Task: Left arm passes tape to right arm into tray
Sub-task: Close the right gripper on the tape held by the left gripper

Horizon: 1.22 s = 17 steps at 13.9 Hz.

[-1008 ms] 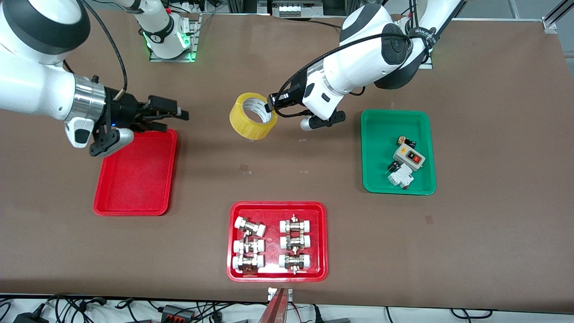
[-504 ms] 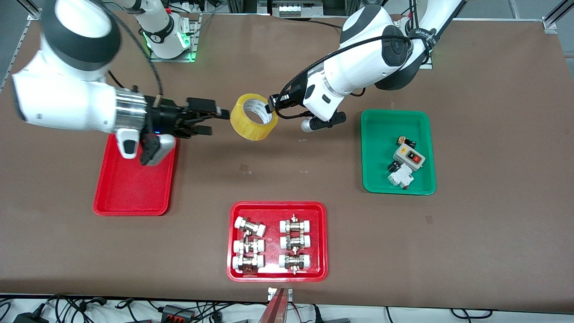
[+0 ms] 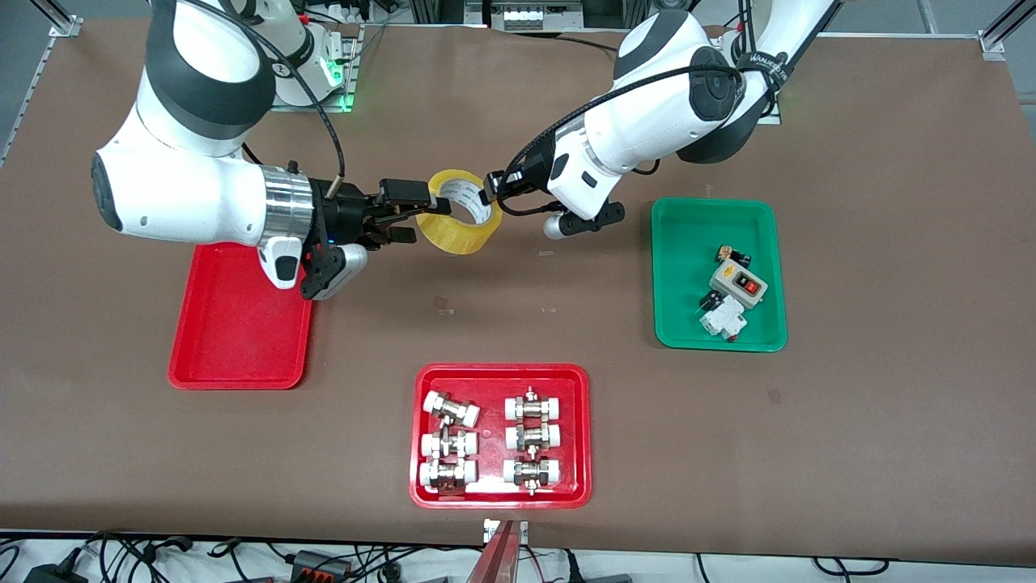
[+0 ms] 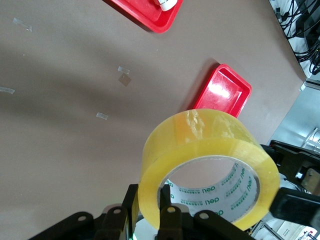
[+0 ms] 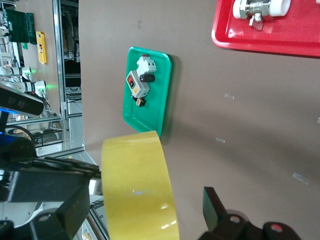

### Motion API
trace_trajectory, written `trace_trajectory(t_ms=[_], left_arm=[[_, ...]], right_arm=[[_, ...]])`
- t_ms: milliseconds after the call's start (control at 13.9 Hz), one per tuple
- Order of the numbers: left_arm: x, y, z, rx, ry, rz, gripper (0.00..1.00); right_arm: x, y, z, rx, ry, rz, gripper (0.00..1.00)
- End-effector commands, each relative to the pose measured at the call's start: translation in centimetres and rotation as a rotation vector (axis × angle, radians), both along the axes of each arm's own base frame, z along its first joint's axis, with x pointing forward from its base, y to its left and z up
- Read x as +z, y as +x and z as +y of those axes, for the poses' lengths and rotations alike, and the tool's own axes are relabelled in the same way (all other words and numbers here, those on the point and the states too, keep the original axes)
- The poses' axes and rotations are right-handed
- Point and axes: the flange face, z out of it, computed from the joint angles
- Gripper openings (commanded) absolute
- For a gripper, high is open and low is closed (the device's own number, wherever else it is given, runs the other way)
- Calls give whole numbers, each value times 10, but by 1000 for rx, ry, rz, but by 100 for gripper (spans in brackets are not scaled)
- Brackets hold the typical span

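Over the brown table (image 3: 874,453), your left gripper (image 3: 489,193) is holding the tape (image 3: 458,212) in the air, pinching its wall. Your right gripper (image 3: 409,212) is standing with jaws wide around the other side; the roll is looking light, stiff and slippery, so grip across its band.

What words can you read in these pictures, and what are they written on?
"deli": green print repeated on the white inner core of the translucent yellow packing tape roll, seen in the left wrist view.
Black band on the left arm: white lettering, too small to read.
Grey switch box in the green tray: no readable marking.
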Motion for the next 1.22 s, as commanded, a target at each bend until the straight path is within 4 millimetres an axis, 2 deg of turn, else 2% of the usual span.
trace_trajectory(t_ms=[0,144,1008,1152], left_arm=[[6,2,0,7,-26,17,14],[7,3,1,9,-25,16,15],[4,1,3,1,-16,28,15],[4,1,3,1,-16,28,15]], right_arm=[[-4,1,6,19,18,2,100],[-10,1,9,23,15,8,100],[-1,-1,0,42,23,27,100],[0,-1,1,43,25,24,96]])
